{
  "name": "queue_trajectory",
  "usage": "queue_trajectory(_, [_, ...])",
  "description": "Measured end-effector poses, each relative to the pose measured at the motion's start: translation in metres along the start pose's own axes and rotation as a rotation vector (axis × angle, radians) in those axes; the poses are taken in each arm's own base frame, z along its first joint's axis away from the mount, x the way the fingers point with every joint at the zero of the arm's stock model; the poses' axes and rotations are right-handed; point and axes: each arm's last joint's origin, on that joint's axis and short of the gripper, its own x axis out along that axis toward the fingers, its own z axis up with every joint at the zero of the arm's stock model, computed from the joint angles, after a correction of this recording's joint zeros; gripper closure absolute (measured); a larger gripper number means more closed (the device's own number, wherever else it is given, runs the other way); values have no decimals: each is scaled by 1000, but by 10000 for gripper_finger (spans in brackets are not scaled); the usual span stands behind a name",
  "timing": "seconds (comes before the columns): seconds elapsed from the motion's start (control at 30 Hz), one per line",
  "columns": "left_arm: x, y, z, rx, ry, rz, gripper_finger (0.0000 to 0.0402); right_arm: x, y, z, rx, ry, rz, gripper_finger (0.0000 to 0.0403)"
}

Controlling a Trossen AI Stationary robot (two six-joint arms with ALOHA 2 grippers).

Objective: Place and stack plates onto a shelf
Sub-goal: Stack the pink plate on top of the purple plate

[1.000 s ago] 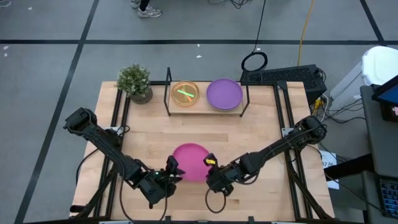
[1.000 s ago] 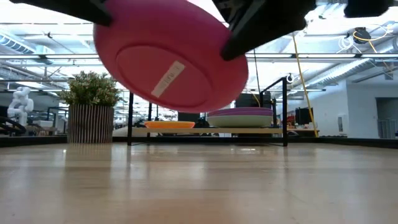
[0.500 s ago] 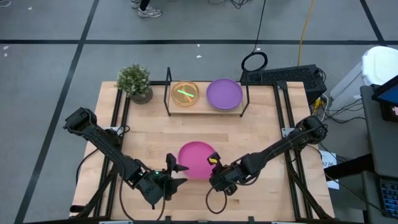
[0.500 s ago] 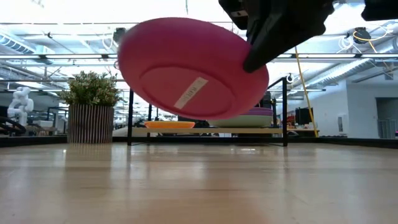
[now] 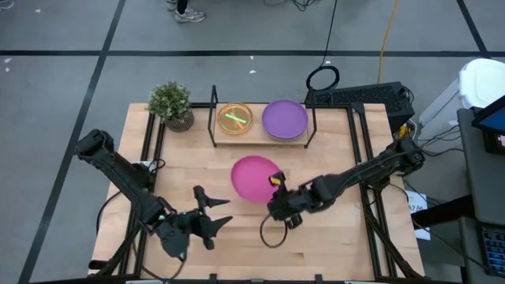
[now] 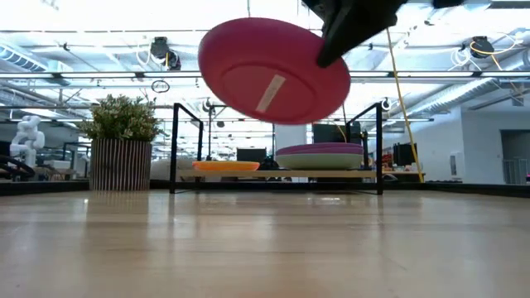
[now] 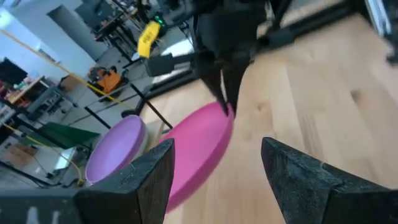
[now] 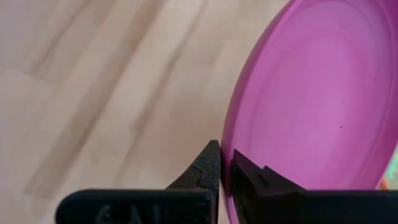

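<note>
My right gripper (image 5: 276,188) is shut on a large magenta plate (image 5: 254,177), which hangs tilted in the air above the table's middle (image 6: 273,74). My left gripper (image 5: 213,209) is open near the table's near-left part, apart from the plate; its wrist view looks past both fingers (image 7: 217,180) at the plate (image 7: 196,152). The shelf (image 5: 257,132) stands at the far edge. On its board rest an orange plate with a thin lime stick in it (image 5: 234,118) and a purple-topped stack (image 5: 284,118). My right gripper pinches the magenta plate's rim (image 8: 225,155) between its two fingers, one on the upper face and one underneath. It comes from the table's near-right side, on the plate's right edge (image 5: 272,183). The plate is lifted clear of the table and tilted, its labelled underside showing in the low view.
A potted plant (image 5: 171,104) stands left of the shelf at the far-left corner. The shelf's black upright ends (image 6: 174,147) rise at both sides of its board. Bare wood tabletop (image 5: 331,158) lies between the arms and the shelf.
My left gripper has come off the plate's left rim and risen, fingers spread. My right gripper has carried the magenta plate up and toward the far edge, nearer the shelf; the plate stays tilted in the air.
</note>
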Motion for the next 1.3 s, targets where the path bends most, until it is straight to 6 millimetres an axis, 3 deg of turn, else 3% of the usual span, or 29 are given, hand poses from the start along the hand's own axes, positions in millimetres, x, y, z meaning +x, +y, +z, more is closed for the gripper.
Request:
queue_trajectory(0.33, [-25, 34, 7, -141, -16, 10, 158, -14, -66, -25, 76, 41, -57, 398])
queue_trajectory(0.73, [-13, 54, -16, -194, 147, 102, 158, -4, -135, -64, 137, 102, -75, 398])
queue_trajectory(1.03, [-7, 60, -20, -232, 187, 118, 158, -3, -163, -85, 174, 140, -113, 397])
queue_trajectory(1.3, [-5, 61, -22, -256, 214, 85, 158, -3, -176, -97, 218, 168, -132, 397])
